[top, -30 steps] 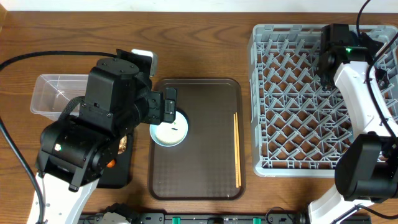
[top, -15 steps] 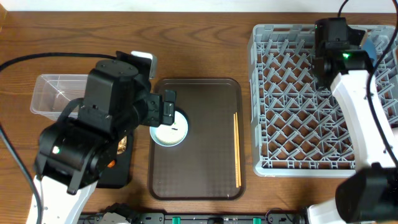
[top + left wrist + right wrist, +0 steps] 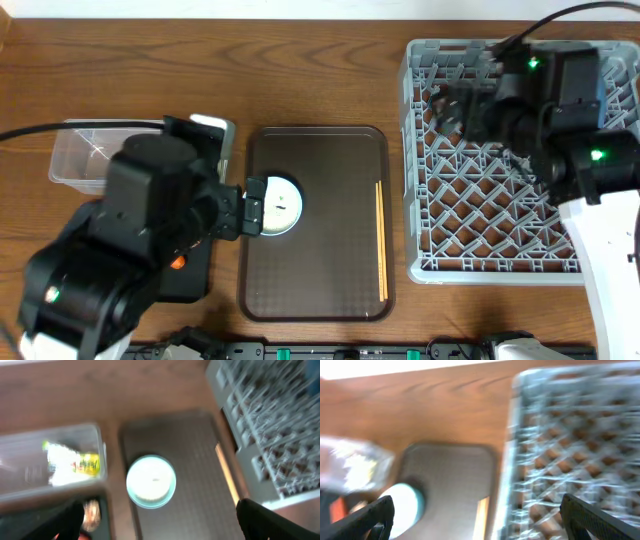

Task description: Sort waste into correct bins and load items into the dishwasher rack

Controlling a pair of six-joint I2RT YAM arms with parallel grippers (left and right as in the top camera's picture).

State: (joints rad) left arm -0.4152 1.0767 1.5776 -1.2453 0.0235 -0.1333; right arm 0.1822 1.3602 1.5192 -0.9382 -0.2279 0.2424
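Lying in the black tray point(image 3: 192, 287), the carrot point(image 3: 176, 263) looks sorted. Beyond it, the left gripper point(image 3: 254, 205), fingers spread wide, hangs at the white bowl point(image 3: 280, 205) on the brown serving tray point(image 3: 320, 285), probably to grasp it. Farthest, the right gripper point(image 3: 452, 112), likewise spread and holding nothing, hovers over the dishwasher rack point(image 3: 480, 235).
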